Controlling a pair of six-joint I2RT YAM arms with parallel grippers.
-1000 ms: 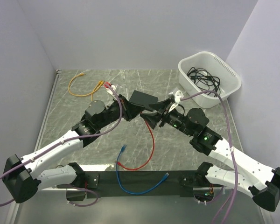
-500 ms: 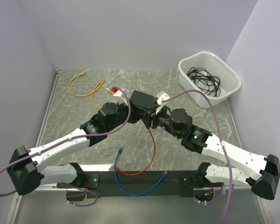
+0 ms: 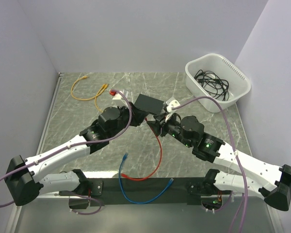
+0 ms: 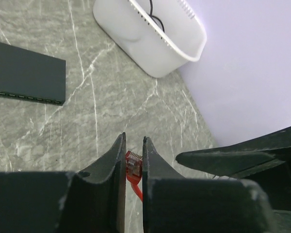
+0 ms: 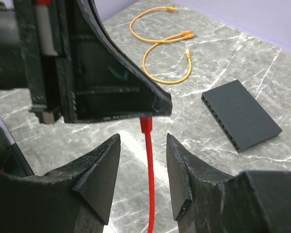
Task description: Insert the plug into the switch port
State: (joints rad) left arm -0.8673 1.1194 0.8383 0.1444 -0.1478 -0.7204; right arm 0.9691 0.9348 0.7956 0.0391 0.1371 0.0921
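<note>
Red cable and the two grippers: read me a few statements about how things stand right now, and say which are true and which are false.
1. The left gripper is shut on the red plug. True.
2. The red plug is seated in a port of the switch. False: the switch lies flat on the table, apart from the plug, which is held in the left gripper.
3. The right gripper is clamped on the red cable. False: its jaws stand open, one on each side of the cable, with a gap on both sides.
4. The white tub has black cables in it. True.
</note>
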